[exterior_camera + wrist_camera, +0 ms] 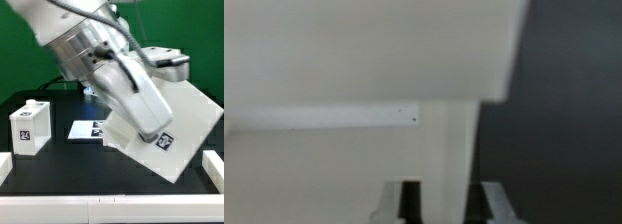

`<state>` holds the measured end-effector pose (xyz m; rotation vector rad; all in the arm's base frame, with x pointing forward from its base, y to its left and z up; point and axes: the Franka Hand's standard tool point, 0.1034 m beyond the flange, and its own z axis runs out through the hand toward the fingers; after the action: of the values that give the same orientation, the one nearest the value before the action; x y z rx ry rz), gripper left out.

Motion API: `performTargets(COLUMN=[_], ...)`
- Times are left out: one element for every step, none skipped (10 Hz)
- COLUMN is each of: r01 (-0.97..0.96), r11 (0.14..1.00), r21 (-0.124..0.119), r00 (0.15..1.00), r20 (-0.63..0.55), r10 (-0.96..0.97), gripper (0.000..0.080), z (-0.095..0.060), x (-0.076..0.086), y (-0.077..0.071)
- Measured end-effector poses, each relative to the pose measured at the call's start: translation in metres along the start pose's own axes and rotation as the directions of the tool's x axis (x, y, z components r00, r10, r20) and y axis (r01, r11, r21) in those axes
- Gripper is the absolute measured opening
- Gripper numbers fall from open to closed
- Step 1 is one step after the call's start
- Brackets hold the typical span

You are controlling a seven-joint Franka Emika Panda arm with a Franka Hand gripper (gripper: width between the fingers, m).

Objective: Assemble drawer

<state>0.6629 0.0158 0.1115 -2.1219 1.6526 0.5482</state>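
The large white casing point(185, 120) is tilted at the exterior view's right, one edge raised, with a black-and-white tag on its lower face. My gripper point(148, 124) reaches down onto its near side. In the wrist view my gripper point(450, 205) straddles one thin wall of the casing point(446, 150), with one fingertip point(407, 203) on each side. A narrow ledge point(331, 118) runs along the inside of the casing. The gripper is shut on that wall. The drawer stands on end at the exterior view's left.
The small white drawer point(30, 125) with tags stands at the exterior view's left. The marker board point(88, 130) lies flat between it and the casing. Low white rails point(10, 165) point(212, 165) edge the black table's front corners.
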Motion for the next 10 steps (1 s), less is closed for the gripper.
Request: performTargets(r01=[-0.001, -0.001, -0.002, -0.034, -0.043, -0.056, -0.079, -0.111, -0.136, -0.133], r11=[1.000, 1.000, 1.000, 0.998, 0.996, 0.996, 0.995, 0.992, 0.989, 0.990], r21=[0.001, 0.001, 0.003, 0.053, 0.074, 0.065, 0.064, 0.055, 0.062, 0.049], r00=[1.000, 1.000, 1.000, 0.999, 0.999, 0.998, 0.997, 0.992, 0.987, 0.984], r20=[-0.003, -0.003, -0.004, -0.007, -0.030, -0.021, 0.013, 0.062, 0.090, 0.123], r10=[0.001, 0.001, 0.002, 0.035, 0.045, 0.057, 0.079, 0.108, 0.131, 0.126], gripper=[0.0032, 0.0032, 0.0032, 0.0032, 0.0032, 0.0032, 0.0032, 0.0032, 0.0032, 0.0032], z=[-0.001, 0.000, 0.000, -0.001, 0.003, 0.007, 0.010, 0.011, 0.013, 0.015], x=[0.002, 0.002, 0.003, 0.005, 0.005, 0.002, 0.005, 0.011, 0.019, 0.024], y=[0.000, 0.000, 0.001, -0.003, -0.003, -0.002, -0.001, 0.003, 0.007, 0.016])
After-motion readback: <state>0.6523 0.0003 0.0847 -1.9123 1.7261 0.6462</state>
